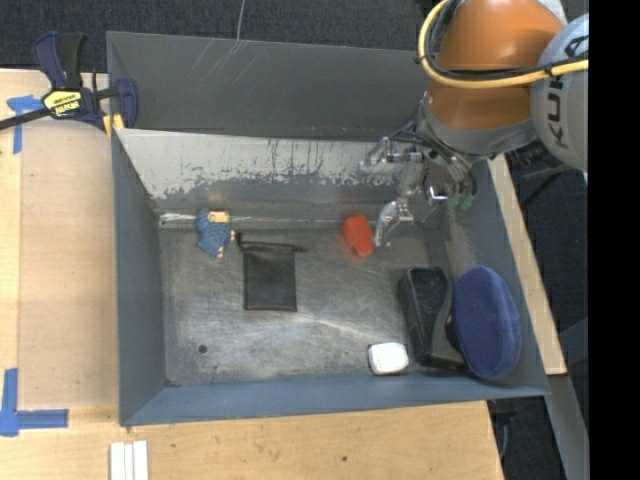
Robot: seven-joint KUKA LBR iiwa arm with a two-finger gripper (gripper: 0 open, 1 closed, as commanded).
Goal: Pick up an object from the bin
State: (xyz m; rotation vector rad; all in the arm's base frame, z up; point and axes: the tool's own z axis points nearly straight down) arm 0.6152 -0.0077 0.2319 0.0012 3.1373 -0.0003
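Gripper [392,224] low near the back edge of the bin [140,298], just beside a small orange-red block [358,236]. Approach step, nothing seen in its grasp.

Can't tell how far open the gripper is. It sits on the block's right side, touching or v. close, not around it. Judged: lining up, pick not yet made. Next move prob. needs a small shift twd the bin's left edge so the block ends up centred in the gripper, then close & lift. The back wall is near, so not much room. Block is small, stubby, orange-red, w/ a rounded look, alone on the bin floor by the back edge, right of centre. Others lie well apart: black flat pouch [270,278] at centre, blue figure [212,231] back-left, black case [425,313], blue oval pad [487,320] & white piece [388,358] twd the front-right corner.
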